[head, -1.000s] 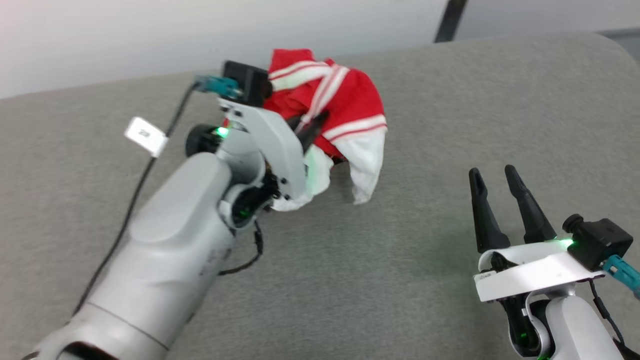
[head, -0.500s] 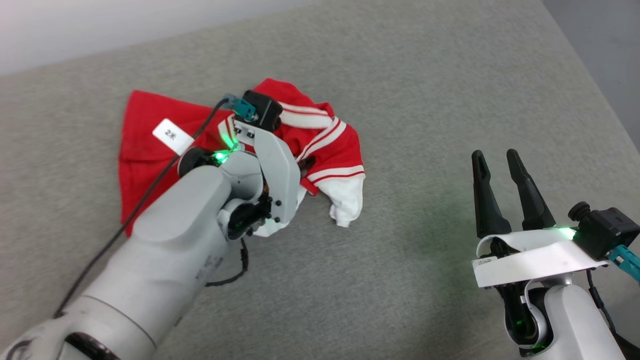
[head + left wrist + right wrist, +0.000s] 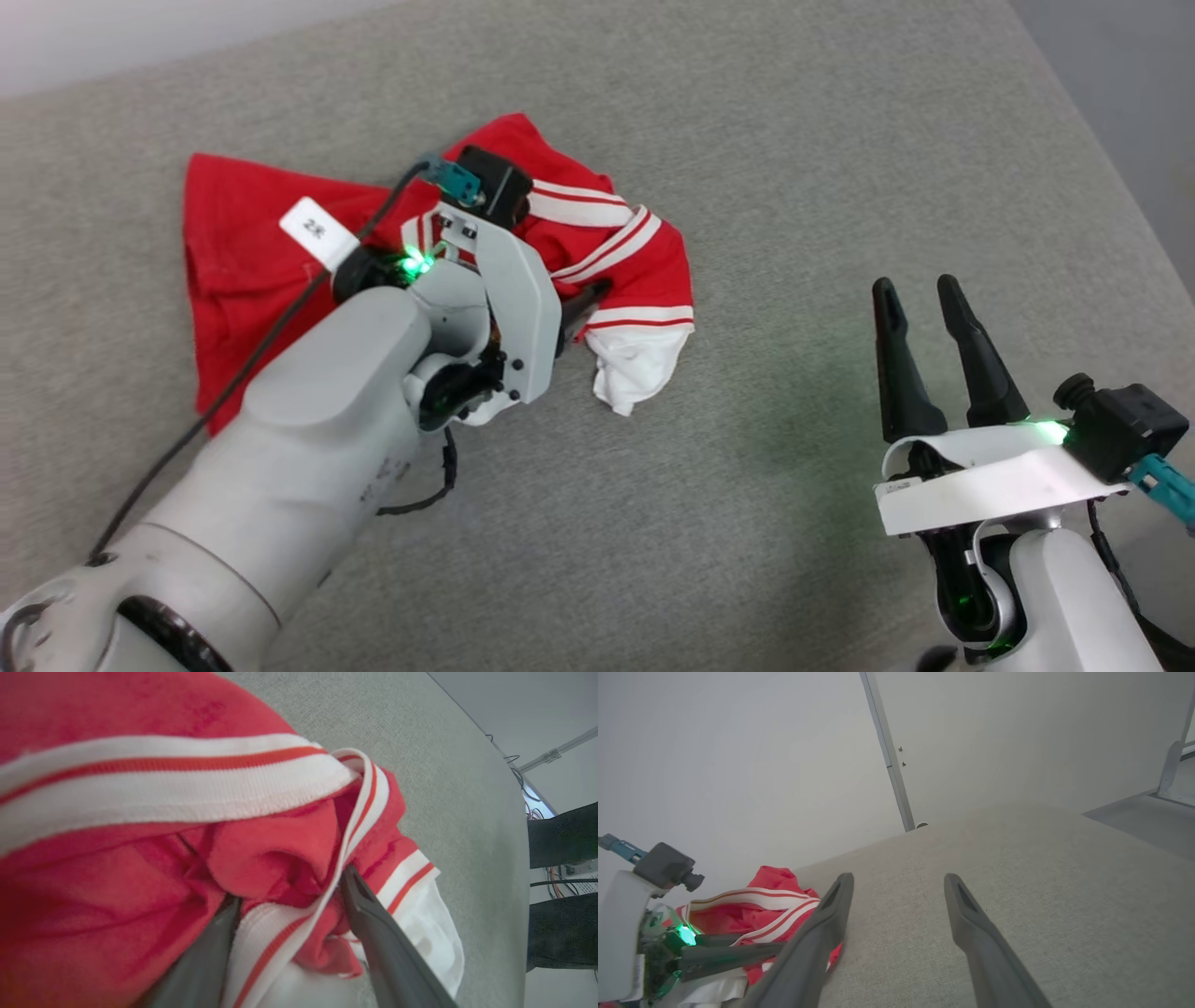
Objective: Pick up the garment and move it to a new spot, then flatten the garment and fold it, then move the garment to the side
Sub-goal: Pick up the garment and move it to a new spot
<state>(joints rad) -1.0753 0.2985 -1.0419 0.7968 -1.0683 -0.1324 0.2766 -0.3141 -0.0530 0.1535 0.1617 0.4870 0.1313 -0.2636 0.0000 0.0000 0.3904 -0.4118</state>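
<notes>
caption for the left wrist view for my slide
Open left gripper straddling a bunched red-and-white shirt on a grey surface

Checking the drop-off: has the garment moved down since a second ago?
Yes. The garment hung bunched from the left pincer above the grey surface; now it lies partly spread on it: it went down.

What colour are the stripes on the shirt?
The garment has white-and-red striped trim; the left wrist view shows it best.
</notes>
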